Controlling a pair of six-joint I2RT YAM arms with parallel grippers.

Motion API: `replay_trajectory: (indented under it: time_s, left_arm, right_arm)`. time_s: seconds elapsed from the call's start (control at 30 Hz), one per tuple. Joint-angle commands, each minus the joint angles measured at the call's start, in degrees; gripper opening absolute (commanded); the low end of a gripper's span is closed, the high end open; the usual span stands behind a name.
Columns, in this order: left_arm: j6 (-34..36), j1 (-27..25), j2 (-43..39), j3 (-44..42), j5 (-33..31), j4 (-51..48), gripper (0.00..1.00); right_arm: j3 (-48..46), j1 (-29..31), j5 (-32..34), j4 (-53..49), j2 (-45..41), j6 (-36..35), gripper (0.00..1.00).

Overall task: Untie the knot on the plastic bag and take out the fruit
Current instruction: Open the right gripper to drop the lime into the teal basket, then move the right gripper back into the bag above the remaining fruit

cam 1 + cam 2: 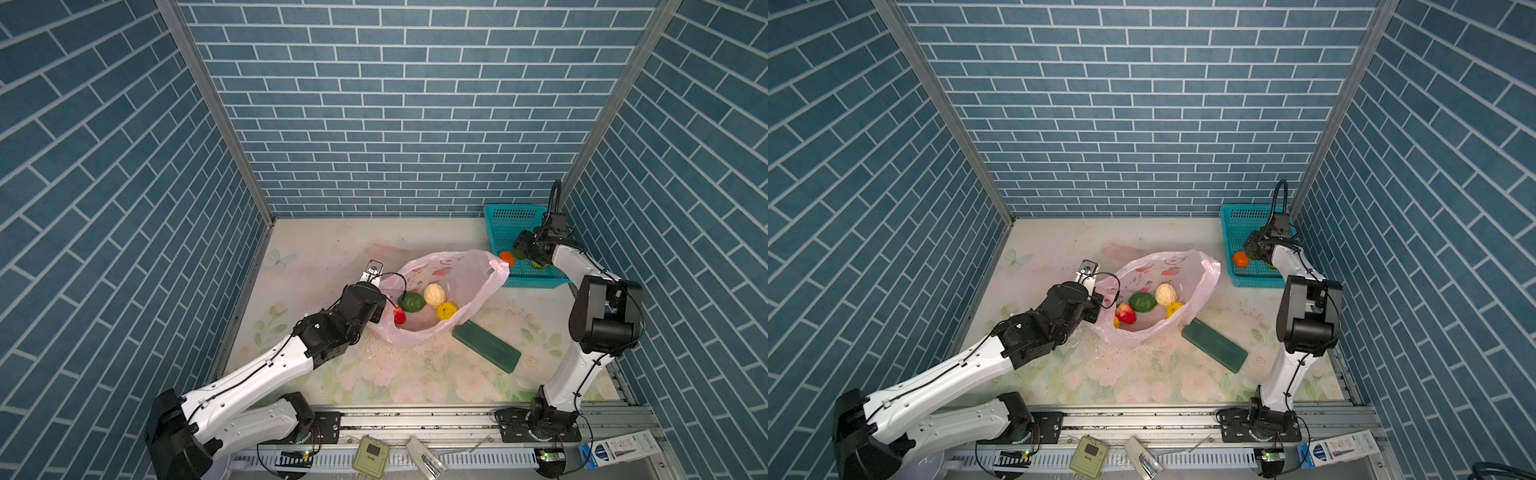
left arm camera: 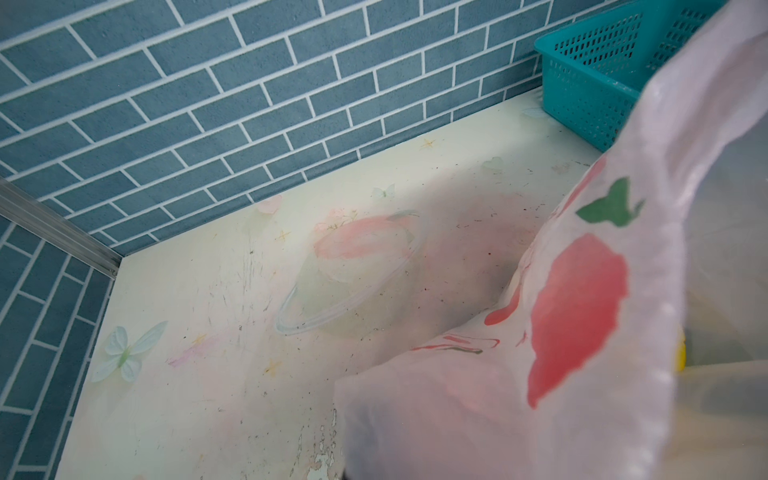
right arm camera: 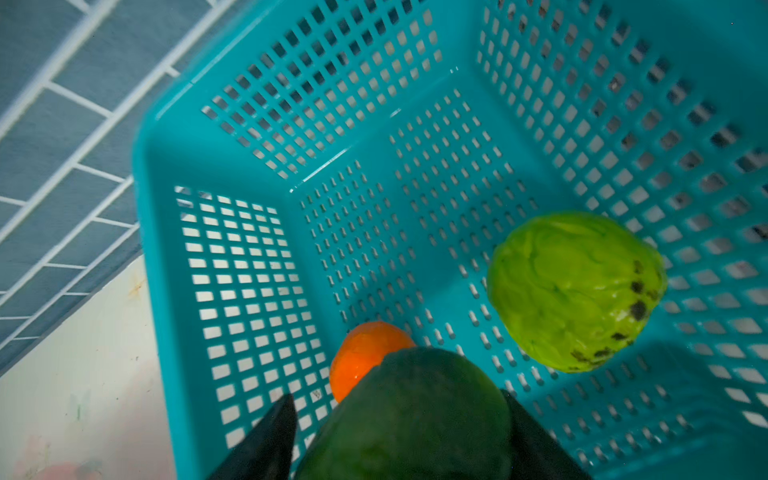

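- Plastic bag [image 1: 465, 270] sits in the middle of the table [image 1: 353, 374], mouth untied and gaping, pink film crinkled; left gripper [image 1: 381, 296], clamped on its rim, props it open for reaching in.
- Inside lie red fruit [image 1: 400, 318], green fruit [image 1: 411, 302], cream fruit [image 1: 434, 294], yellow fruit [image 1: 446, 310].
- Over the basket [image 3: 232, 270] at the table's far right corner, right gripper [image 3: 395, 395] stands wide around a dark fruit [image 3: 407, 424], likely dropping it beside the orange fruit [image 3: 361, 353] and bright green fruit [image 3: 573, 291].

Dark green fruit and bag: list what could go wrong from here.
1. The dark green fruit sits between the right gripper's open jaws over the orange fruit; dropped, it may bounce or roll inside the basket.
2. The left gripper pinches the plastic bag's rim; a slip could collapse the mouth over the remaining fruit.
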Motion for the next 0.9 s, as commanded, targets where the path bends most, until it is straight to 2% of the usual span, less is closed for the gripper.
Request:
replay_trajectory:
  time_s: [0.0, 0.17, 0.37, 0.63, 0.87]
  left_arm:
    - [-1.75, 0.37, -0.94, -0.51, 1.74, 0.32, 0.00]
    - [-2.65, 0.37, -1.17, -1.05, 3.11, 1.04, 0.00]
    - [-3.34, 0.37, -1.63, -1.30, 4.88, 0.87, 0.00]
    - [-5.47, 0.28, -2.33, -2.54, 6.29, 0.43, 0.00]
    - [-5.31, 0.28, -1.88, -2.53, 6.71, 0.16, 0.00]
  right_arm:
    - [1.25, 0.12, 2.77, -2.73, 0.28, -2.28, 0.84]
    - [1.17, 0.32, 2.85, -4.87, -2.05, -2.47, 0.89]
    - [1.96, 2.91, -1.24, -10.96, -11.25, -2.91, 0.89]
    - [11.26, 13.54, -6.35, -28.36, -24.73, -3.89, 0.89]
    - [22.81, 25.29, -7.86, -36.45, -28.38, -2.83, 0.89]
